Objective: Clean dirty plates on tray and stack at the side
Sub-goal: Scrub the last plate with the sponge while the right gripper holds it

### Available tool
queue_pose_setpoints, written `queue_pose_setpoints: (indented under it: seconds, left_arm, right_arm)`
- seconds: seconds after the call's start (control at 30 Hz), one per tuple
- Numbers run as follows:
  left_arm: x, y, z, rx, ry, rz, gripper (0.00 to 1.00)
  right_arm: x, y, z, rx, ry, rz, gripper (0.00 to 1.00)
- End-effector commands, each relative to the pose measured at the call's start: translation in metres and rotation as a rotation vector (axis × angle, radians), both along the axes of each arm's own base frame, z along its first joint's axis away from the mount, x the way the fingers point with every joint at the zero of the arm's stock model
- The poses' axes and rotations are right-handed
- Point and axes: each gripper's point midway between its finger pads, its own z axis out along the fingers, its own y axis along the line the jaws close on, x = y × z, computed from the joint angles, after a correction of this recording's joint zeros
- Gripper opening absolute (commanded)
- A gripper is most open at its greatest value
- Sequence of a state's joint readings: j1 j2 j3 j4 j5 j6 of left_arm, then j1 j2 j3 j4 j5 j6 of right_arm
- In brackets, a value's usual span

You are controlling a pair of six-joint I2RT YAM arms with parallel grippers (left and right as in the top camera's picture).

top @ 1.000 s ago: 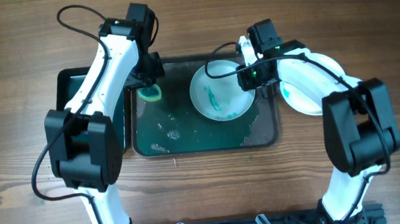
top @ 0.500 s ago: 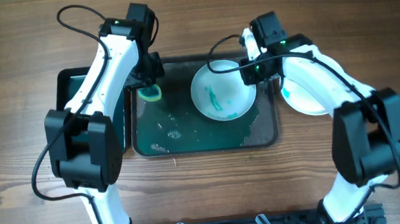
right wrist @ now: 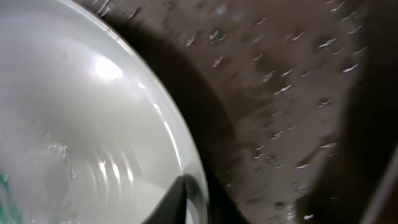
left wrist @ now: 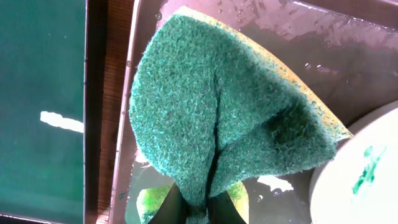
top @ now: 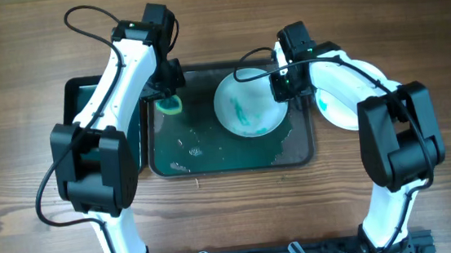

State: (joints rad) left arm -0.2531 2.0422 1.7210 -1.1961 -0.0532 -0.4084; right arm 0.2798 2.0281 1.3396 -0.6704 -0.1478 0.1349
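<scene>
A white plate [top: 248,106] with teal-green smears lies tilted in the right half of the dark tray [top: 212,156]. My right gripper [top: 281,89] is shut on its right rim; in the right wrist view the rim [right wrist: 186,168] sits between my fingers [right wrist: 171,202]. A second white plate [top: 346,104] lies on the table right of the tray, partly under my right arm. My left gripper [top: 168,90] is shut on a folded green and yellow sponge [top: 172,105], held over the tray's far left corner. The sponge [left wrist: 224,118] fills the left wrist view, with the plate's edge [left wrist: 360,180] at the lower right.
A narrower black pan [top: 76,99] lies left of the tray, mostly under my left arm. The tray's floor is wet with foam and teal smears [top: 203,149]. Bare wooden table surrounds both.
My right gripper has shifted slightly with the plate's rim, tilting the plate a little. The left arm and the sponge have not moved.
</scene>
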Motion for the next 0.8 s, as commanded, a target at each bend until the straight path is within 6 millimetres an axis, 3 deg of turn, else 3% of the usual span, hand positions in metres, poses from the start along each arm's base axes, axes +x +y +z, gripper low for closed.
queue_pose_setpoints:
  seconds: [0.0,0.13,0.4,0.63,0.77]
  left_arm:
    - [0.005,-0.003,0.002,-0.014,-0.011,-0.013,0.04]
    - [0.005,-0.005,0.002,-0.023,-0.013,-0.013,0.04]
    - [-0.003,-0.032,-0.007,-0.121,0.013,-0.045,0.04]
    - [-0.022,-0.05,-0.05,-0.116,0.031,-0.098,0.04]
    - [-0.046,-0.043,-0.079,-0.1,0.088,-0.064,0.04]
  right_arm:
    - [-0.028,0.03,0.003,0.192,0.154,-0.063,0.04]
    - [-0.036,0.055,0.012,0.328,0.238,-0.145,0.04]
    - [-0.028,0.087,0.001,0.31,0.187,-0.179,0.04]
    - [-0.03,0.09,-0.005,0.301,0.198,-0.189,0.04]
    - [-0.03,0.09,-0.005,0.3,0.199,-0.189,0.04]
